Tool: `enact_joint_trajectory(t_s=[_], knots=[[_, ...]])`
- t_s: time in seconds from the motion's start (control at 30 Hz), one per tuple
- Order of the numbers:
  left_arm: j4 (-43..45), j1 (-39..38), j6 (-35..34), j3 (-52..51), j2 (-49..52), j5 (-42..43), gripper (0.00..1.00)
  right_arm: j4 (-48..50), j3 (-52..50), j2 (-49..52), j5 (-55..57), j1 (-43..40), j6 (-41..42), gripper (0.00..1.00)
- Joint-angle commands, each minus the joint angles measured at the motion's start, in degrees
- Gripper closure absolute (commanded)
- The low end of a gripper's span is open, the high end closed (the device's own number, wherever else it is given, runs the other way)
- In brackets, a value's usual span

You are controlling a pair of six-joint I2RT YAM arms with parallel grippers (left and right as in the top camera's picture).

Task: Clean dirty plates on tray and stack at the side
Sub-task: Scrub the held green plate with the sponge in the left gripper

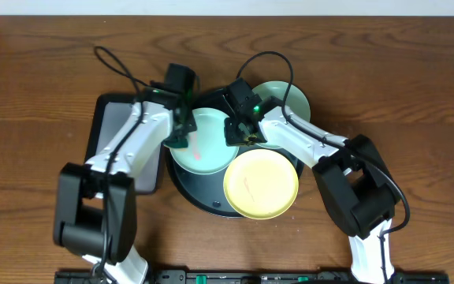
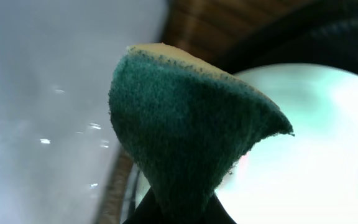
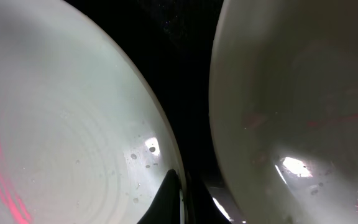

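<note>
The round black tray (image 1: 186, 192) holds a mint plate (image 1: 207, 154) with a red smear and a yellow plate (image 1: 261, 184) with faint marks. A second mint plate (image 1: 290, 99) lies at the tray's back right. My left gripper (image 1: 178, 139) is shut on a green and yellow sponge (image 2: 185, 124) at the smeared plate's left edge (image 2: 316, 143). My right gripper (image 1: 237, 131) is shut on that plate's right rim; in the right wrist view its fingers (image 3: 178, 179) pinch the rim of the smeared plate (image 3: 61, 124). Another plate (image 3: 303, 93) lies just beside it.
A dark grey rectangular tray (image 1: 113, 130) sits left of the round tray, under my left arm; it also shows in the left wrist view (image 2: 36, 93). The wooden table (image 1: 38, 87) extends on all sides.
</note>
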Motion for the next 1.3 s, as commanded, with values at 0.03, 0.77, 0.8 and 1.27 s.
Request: enact_joint_trajectory(t_s=[0.03, 0.77, 0.8, 1.27], knots=[[1.1, -2.0, -1.9, -0.2, 0.8, 0.1, 0.92, 0.2, -0.1, 2.7, 1.4, 0.5, -0.4, 0.99], [1.7, -2.8, 1.4, -1.3, 8.0, 14.0, 0.93, 0.1, -0.1, 2.7, 1.4, 0.5, -0.4, 0.99], [2.5, -2.8, 1.6, -1.3, 8.0, 11.7, 0.92, 0.2, -0.1, 2.7, 1.4, 0.5, -0.4, 0.99], [2.0, -2.7, -3.0, -1.3, 8.0, -1.0, 0.93, 0.0, -0.1, 2.7, 1.4, 0.5, -0.4, 0.98]])
